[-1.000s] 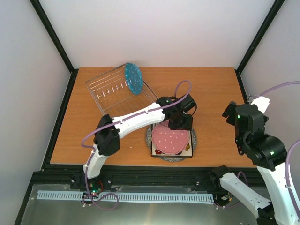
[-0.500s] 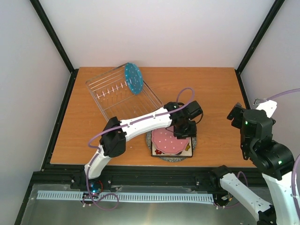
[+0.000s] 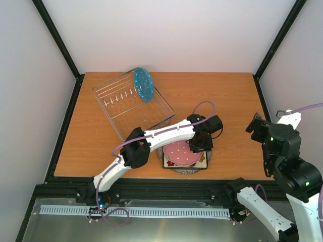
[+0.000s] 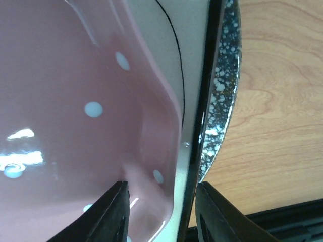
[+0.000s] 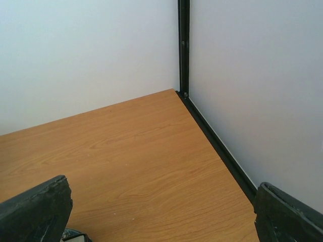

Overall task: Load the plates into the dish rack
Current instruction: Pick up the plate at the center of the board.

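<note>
Three plates lie stacked at the table's front middle: a pink white-dotted plate [image 3: 181, 152] on top, a square cream plate [image 3: 202, 161] with a dark rim under it, a round grey speckled plate [image 3: 187, 171] at the bottom. My left gripper [image 3: 198, 144] is down at the stack's right edge. In the left wrist view its jaws [image 4: 162, 194] are partly open and straddle the rims. One finger is over the pink plate [image 4: 75, 101], the other outside the cream plate [image 4: 194, 55] and the grey plate [image 4: 224, 101]. A blue dotted plate [image 3: 144, 84] stands upright in the dish rack [image 3: 107, 112]. My right gripper [image 3: 255, 127] is open and empty.
The wire rack sits slanted at the back left of the wooden table [image 5: 141, 151]. White walls and black frame posts [image 5: 183, 45] close in the table. The right wrist view looks at the table's far right corner.
My left arm has moved slightly toward the front and lowered onto the stack's right edge, with its jaws narrowing. The right arm has drawn back toward the near right.
</note>
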`<state>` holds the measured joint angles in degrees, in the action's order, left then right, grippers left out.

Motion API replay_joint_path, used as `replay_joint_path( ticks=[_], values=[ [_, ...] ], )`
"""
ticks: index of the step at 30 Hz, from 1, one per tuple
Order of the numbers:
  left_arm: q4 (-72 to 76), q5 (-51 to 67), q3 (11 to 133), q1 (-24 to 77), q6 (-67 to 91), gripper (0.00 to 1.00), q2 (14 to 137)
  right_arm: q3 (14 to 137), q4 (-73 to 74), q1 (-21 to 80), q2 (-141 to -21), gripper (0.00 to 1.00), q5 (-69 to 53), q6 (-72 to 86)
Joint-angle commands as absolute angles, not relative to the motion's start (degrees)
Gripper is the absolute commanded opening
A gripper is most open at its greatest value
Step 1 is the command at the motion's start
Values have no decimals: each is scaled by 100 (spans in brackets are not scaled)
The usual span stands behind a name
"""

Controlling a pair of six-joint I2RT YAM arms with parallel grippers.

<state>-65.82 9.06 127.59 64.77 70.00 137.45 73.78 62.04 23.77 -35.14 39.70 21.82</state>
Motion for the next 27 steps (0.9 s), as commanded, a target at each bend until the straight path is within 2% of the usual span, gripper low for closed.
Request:
replay_joint_path(
  ticks=[1,23,27],
  values=[
    [-6926,510,13107,6583,7110,36,13772,7432,6170,2347,-3393,97,3903,1986],
    [-6925,375,13353,6601,7018,33,14268,7393,6082,2344,-3268,97,3783,1700],
    [-6990,312,13359,6601,7020,28,14278,7383,6070,2347,-3246,97,3813,1666]
  ],
)
